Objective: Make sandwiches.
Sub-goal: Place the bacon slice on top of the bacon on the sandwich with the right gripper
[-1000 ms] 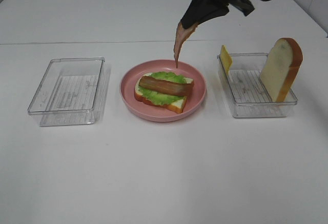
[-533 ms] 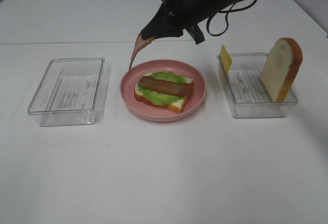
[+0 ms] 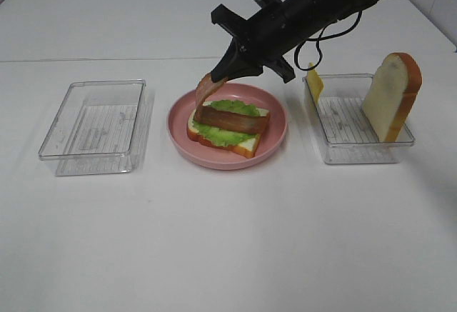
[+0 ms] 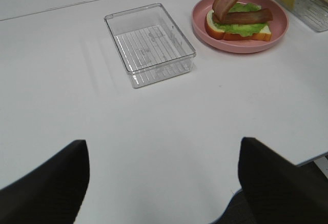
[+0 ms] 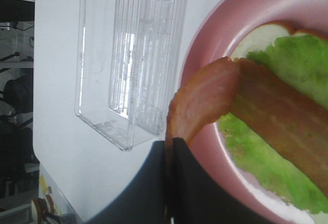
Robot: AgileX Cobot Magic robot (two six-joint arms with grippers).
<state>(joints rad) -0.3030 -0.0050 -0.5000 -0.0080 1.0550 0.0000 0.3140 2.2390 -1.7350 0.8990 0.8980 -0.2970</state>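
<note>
Scanning from the left, we log a clear ribbed plastic tray point(image 3: 93, 126) with nothing in it. The left gripper point(image 4: 161, 147) shows only in its own wrist view. Its black fingers point(image 4: 46, 188) are spread wide and hold nothing, over bare table well apart from the food.

Centre: the pink round plate point(image 3: 278, 123) carries the open sandwich. It is a white bread slice with orange-brown crust point(image 3: 246, 144), a green lettuce leaf point(image 3: 218, 137) on that, and a flat reddish-brown bacon strip point(image 3: 232, 120) across the lettuce.

Step in hand, as we judge it: laying the second bacon strip point(image 3: 203, 92). The right gripper point(image 3: 223, 71) reaches in from the right, clamped on this strip's upper end. The strip hangs in a curve, its lower end at the left end of the flat strip. Whether they touch or merely overlap, we cannot tell.

To do it well:
- The strip looks limp, so a straight descent would likely fold it.
- We would sweep the gripper rightward while lowering, so the strip pays out beside the flat strip rather than on top of it.
- We would open the jaws only once most of the strip rests on lettuce.
- Risk: dragging the flat strip or the lettuce askew.

Right: the second clear plastic tray point(image 3: 357, 153) holds a thin yellow cheese slice point(image 3: 314, 81) leaning at its plate-side wall. A standing bread slice point(image 3: 391, 94) is at the far end. We judge both are for later layers.
</note>
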